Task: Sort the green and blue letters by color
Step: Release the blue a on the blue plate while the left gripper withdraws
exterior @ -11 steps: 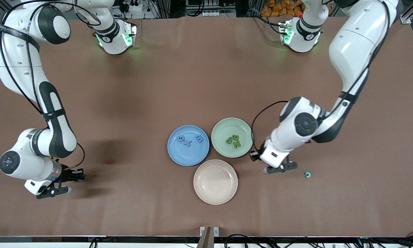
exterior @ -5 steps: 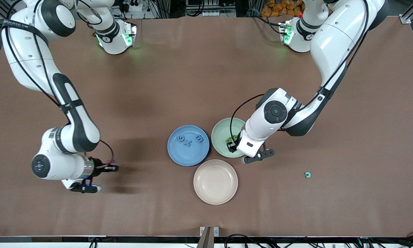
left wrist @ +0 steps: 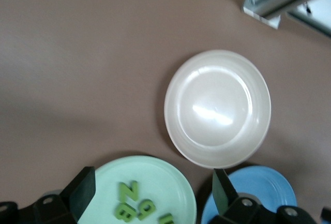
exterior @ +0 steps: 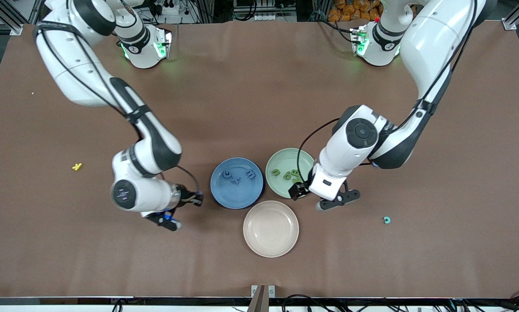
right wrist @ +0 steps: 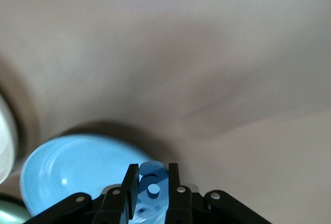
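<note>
Green letters lie in the green plate, under the left gripper, its fingers spread and empty. Right gripper, beside the blue plate, pinches a blue letter.

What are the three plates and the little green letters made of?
The blue plate, green plate and cream plate look like smooth, glossy plastic or perhaps glazed ceramic: the cream one shows a bright highlight in the left wrist view. The green letters on the green plate look like matte, chunky foam or plastic, with thick edges and no shine. I can't say for sure.
</note>
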You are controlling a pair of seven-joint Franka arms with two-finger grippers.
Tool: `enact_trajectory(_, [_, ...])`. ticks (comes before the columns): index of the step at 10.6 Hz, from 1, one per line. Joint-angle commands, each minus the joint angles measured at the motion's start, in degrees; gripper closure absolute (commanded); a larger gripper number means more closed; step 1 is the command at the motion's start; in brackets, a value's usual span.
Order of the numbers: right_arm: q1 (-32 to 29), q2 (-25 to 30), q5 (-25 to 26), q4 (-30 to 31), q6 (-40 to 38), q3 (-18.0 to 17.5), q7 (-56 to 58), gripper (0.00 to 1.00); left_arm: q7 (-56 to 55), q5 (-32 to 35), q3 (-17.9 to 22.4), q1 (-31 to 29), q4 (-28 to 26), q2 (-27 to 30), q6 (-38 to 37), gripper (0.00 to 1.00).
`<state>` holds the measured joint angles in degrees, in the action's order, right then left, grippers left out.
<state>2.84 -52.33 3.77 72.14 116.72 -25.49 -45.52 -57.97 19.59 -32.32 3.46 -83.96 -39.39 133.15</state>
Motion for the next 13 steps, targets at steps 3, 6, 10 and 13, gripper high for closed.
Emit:
enact_trajectory(3, [8.7,0.4,0.3,0.1,5.9,0.2,-20.4,1.0,9.6,2.0,1.0,-7.6,-1.5,13.6,-12.1,0.0])
enact_trajectory(6, [10.2,0.5,1.1,0.2,7.5,0.6,-23.6,0.0,15.2,-2.1,0.9,-12.6,-1.2,20.2,-18.2,0.0])
enact_trajectory(10, [9.2,0.6,7.1,0.3,7.4,0.7,-22.6,0.0,27.3,-7.9,0.9,-19.8,-1.1,26.7,-25.1,0.0])
enact_trajectory(13, [6.2,0.8,10.0,0.8,6.1,0.7,-16.1,0.0,36.1,-12.7,11.4,-14.3,-1.5,33.3,-34.1,0.0])
